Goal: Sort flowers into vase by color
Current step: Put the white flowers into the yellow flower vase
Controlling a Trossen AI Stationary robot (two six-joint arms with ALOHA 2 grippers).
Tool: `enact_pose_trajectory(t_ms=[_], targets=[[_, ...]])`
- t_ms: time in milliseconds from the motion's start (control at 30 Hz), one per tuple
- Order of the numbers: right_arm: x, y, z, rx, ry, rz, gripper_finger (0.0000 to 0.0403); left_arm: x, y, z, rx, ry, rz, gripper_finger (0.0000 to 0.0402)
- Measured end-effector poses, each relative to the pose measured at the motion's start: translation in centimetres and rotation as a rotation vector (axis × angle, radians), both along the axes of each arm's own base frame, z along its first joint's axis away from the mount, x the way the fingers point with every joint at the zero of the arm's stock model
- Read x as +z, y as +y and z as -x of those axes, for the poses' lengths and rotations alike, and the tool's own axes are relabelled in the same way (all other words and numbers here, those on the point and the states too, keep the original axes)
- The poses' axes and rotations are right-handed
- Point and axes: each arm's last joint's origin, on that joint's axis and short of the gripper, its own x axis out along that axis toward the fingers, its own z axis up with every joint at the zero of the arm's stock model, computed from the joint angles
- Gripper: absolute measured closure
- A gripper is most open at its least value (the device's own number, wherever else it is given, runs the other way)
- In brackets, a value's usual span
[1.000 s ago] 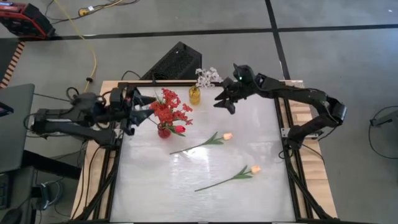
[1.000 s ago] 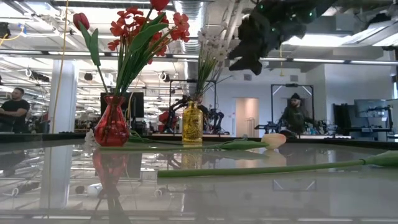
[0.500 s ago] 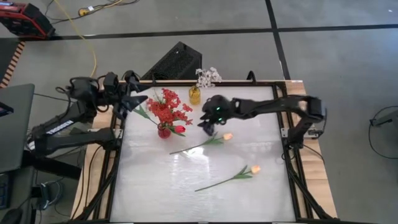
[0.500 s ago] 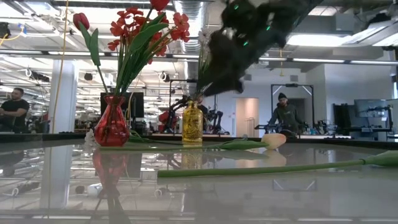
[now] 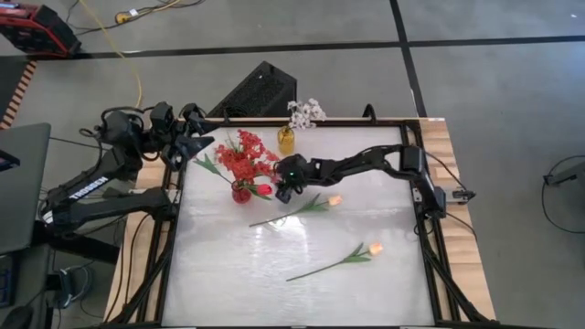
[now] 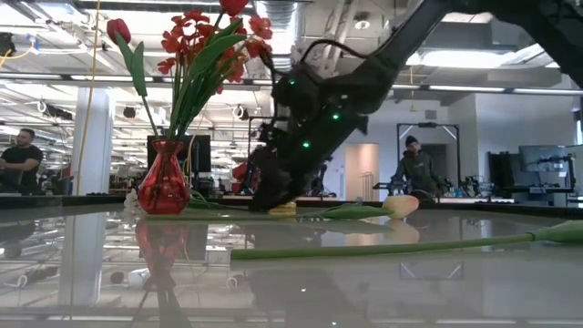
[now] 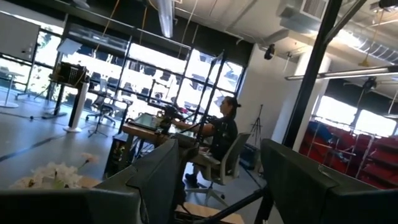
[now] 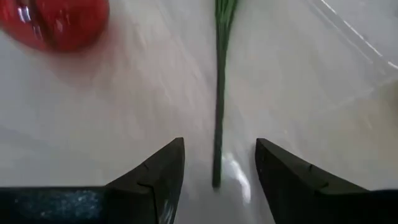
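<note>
My right arm stretches low across the table, its gripper spread wide with nothing held, a green stem lying between the fingers. Two cream-yellow tulips lie loose; the second is farther off. Just beside my gripper stands the red vase (full of red flowers). My left gripper waits off the table's edge, fingers apart.

Grey floor, tall windows, perhaps red shelving beyond.

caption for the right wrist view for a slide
Open right end effector straddling a green stem on the table, red vase nearby.
</note>
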Motion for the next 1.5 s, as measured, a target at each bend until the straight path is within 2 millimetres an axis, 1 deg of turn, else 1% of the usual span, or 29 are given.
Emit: enact_pose_trajectory(t_ms=[67, 133, 200, 267, 367, 433, 467, 567, 667, 733, 833, 900, 1033, 1133, 1233, 1300, 1333, 1367, 1433, 1500], targets=[[-0.3, 0.1, -0.9, 0.01, -0.017, -0.003, 0.0182, 0.0, 0.0, 0.0, 0.001, 0.0, 0.001, 0.0184], [-1.1, 0.0, -1.3, -0.023, 0.013, 0.016, 0.0187, 0.0, 0.0, 0.0, 0.011, -0.002, 0.007, 0.0184], [-2.1, 0.0, -1.4, -0.046, 0.06, 0.004, 0.0204, 0.0, 0.1, 0.0, 0.02, -0.004, 0.02, 0.0184], [-3.2, -0.1, -1.4, -0.058, 0.097, -0.02, 0.0236, 0.0, 0.1, 0.0, 0.026, -0.004, 0.031, 0.0184], [-3.9, 0.0, -1.2, -0.073, 0.129, -0.08, 0.0311, -0.1, 0.1, 0.0, 0.026, 0.0, 0.045, 0.0184], [-3.7, 0.0, -1.0, -0.082, 0.132, -0.142, 0.0366, 0.1, 0.1, 0.0, 0.019, -0.013, 0.055, 0.0184], [-3.4, 0.0, -0.9, -0.069, 0.129, -0.168, 0.038, 0.2, 0.1, 0.1, 0.015, -0.025, 0.056, 0.0184], [-1.6, 0.3, -0.5, -0.058, 0.124, -0.22, 0.0383, 0.5, -0.1, 0.3, 0.013, -0.057, 0.039, 0.0184], [1.3, 0.3, 0.2, -0.033, 0.107, -0.237, 0.0384, 1.0, -0.3, 0.6, 0.012, -0.105, 0.003, 0.0184], [3.5, 0.3, 1.1, -0.015, 0.104, -0.242, 0.0384, 1.4, -0.5, 0.8, -0.005, -0.139, -0.028, 0.0184], [8.4, 0.1, 2.0, -0.006, 0.007, -0.213, 0.0384, 1.8, -0.6, 1.0, -0.015, -0.183, -0.062, 0.0184], [11.1, -0.2, 3.1, -0.012, -0.02, -0.193, 0.0384, 1.9, -0.7, 1.1, -0.019, -0.198, -0.075, 0.0184], [14.7, -0.4, 5.6, -0.074, -0.023, -0.139, 0.0384, 2.0, -0.8, 1.2, -0.029, -0.201, -0.091, 0.0184], [18.4, -0.5, 8.0, -0.116, -0.078, -0.094, 0.0384, 1.9, -0.8, 1.2, -0.044, -0.195, -0.099, 0.0184], [21.1, -0.3, 10.4, -0.134, -0.106, -0.081, 0.0384, 1.9, -0.8, 1.1, -0.058, -0.189, -0.105, 0.0184], [22.2, 0.1, 11.6, -0.126, -0.111, -0.085, 0.0384, 1.9, -0.9, 1.2, -0.063, -0.188, -0.108, 0.0184], [22.2, 0.5, 11.8, -0.109, -0.114, -0.092, 0.0384, 1.9, -0.9, 1.2, -0.063, -0.187, -0.108, 0.0184], [21.8, 0.9, 11.9, -0.088, -0.102, -0.096, 0.038, 1.9, -0.9, 1.2, -0.064, -0.187, -0.108, 0.0184], [19.8, 1.9, 11.8, -0.044, -0.04, -0.099, 0.0366, 1.9, -0.9, 1.1, -0.072, -0.184, -0.112, 0.0184], [16.9, 2.7, 11.7, -0.008, 0.009, -0.099, 0.035, 1.9, -0.9, 1.1, -0.08, -0.18, -0.115, 0.0184]])
